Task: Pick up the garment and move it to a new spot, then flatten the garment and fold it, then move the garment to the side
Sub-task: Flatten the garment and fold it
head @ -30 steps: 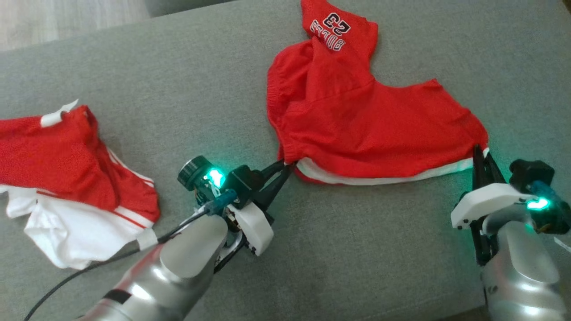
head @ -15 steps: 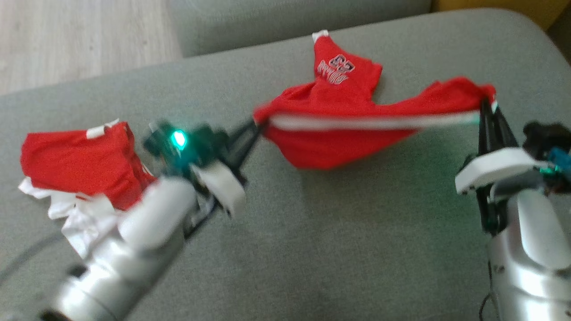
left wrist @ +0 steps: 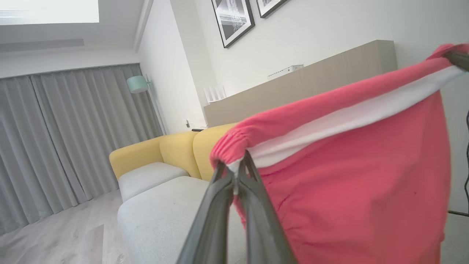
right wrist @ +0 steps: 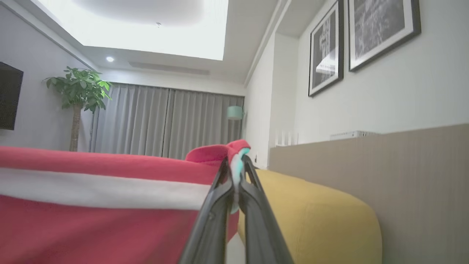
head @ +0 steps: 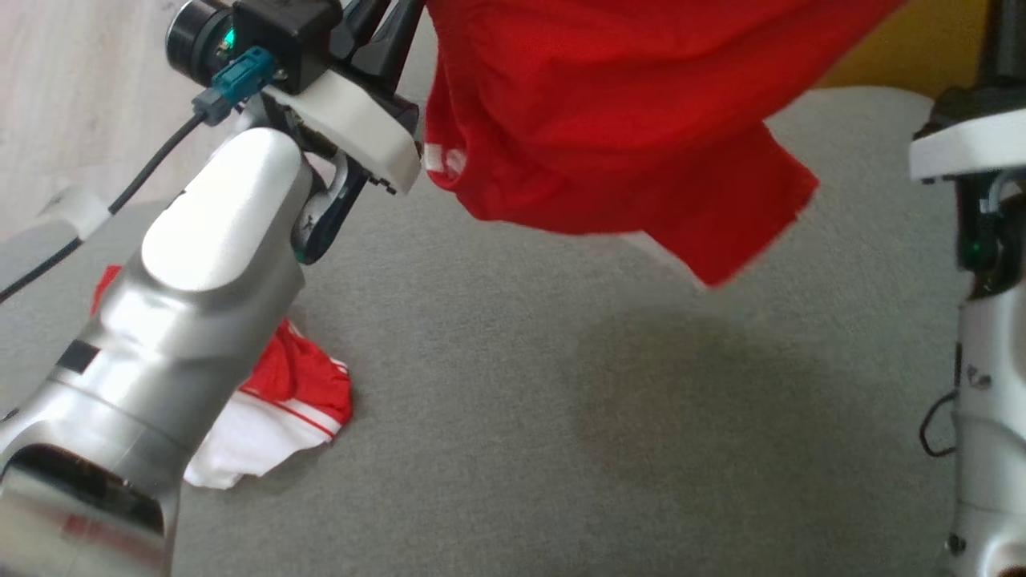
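Between the two dark fingers of our left gripper (left wrist: 236, 172), pressed together, sits the gathered end of the red garment's (head: 609, 120) waistband (left wrist: 329, 121). Our right gripper (right wrist: 236, 165) pinches the far end the same way, and the white-striped band runs taut from one to the other.

A second ago both grippers lay low on the grey cushion (head: 561, 449) with the garment spread flat ahead of them. Now both are raised. The cloth hangs free below and between them, and only its shadow (head: 681, 377) falls on the cushion beneath. The head camera has tilted too, so part of that shift is ours, not the cloth's.

Beneath our left forearm (head: 200, 280), the other red-and-white garment (head: 296, 401) stays on the cushion, untouched. Beyond the right fingertips stands a yellow sofa (right wrist: 311, 216).

We judge the pick-up done and the carry to a new spot under way. The lower hem looks blurred, perhaps swinging, so we would let it settle before laying it down to flatten.
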Motion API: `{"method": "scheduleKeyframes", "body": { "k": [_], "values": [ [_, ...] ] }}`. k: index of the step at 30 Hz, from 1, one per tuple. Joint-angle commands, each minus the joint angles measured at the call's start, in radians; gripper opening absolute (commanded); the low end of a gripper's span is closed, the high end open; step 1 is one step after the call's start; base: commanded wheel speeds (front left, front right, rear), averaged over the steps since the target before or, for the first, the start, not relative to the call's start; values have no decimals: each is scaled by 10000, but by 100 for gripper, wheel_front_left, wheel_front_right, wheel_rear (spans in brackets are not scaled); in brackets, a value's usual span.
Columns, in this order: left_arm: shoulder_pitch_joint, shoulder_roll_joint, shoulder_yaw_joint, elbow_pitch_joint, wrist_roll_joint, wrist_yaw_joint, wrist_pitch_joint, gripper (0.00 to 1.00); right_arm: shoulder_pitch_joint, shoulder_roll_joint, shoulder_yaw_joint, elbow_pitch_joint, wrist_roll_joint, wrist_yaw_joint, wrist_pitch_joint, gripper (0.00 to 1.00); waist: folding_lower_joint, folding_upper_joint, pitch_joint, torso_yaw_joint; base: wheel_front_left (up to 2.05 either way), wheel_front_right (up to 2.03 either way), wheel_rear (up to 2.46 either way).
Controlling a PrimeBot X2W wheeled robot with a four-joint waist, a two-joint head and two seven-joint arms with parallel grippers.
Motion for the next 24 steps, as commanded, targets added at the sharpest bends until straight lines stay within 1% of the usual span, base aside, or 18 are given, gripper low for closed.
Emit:
{"method": "scheduleKeyframes", "body": {
  "k": [1, 8, 12, 16, 20, 24],
  "values": [
    [-583, 326, 425, -172, -53, 100, -73, 0, -113, 18, 178, -423, -92, -7, -61, 0, 1, 0, -103, 114, 0, 0, 0],
    [-404, 524, 266, -366, 8, 193, 91, 0, 813, 146, 219, -1501, -667, -7, 207, 0, 1, 0, -344, 468, 0, 0, 0],
    [124, 710, 99, -774, -287, 137, 735, 0, 1511, 144, 330, -1909, -715, -7, 675, 0, 1, 0, -381, 654, 0, 0, 0],
    [606, 1085, 87, -1440, -567, 207, 1286, 0, 1985, 53, 323, -2188, -672, -7, 1182, 0, 1, 0, -260, 716, 0, 0, 0],
    [994, 1459, 56, -2173, -860, 261, 1928, 0, 2324, 124, 55, -2265, -456, -7, 1949, 0, 1, 0, -41, 672, 0, 0, 0],
    [1100, 1771, -135, -2810, -1068, 218, 2857, 0, 2369, 168, -65, -2246, -393, -7, 2595, 0, 1, 0, 382, 532, 0, 0, 0]
  ]
}}
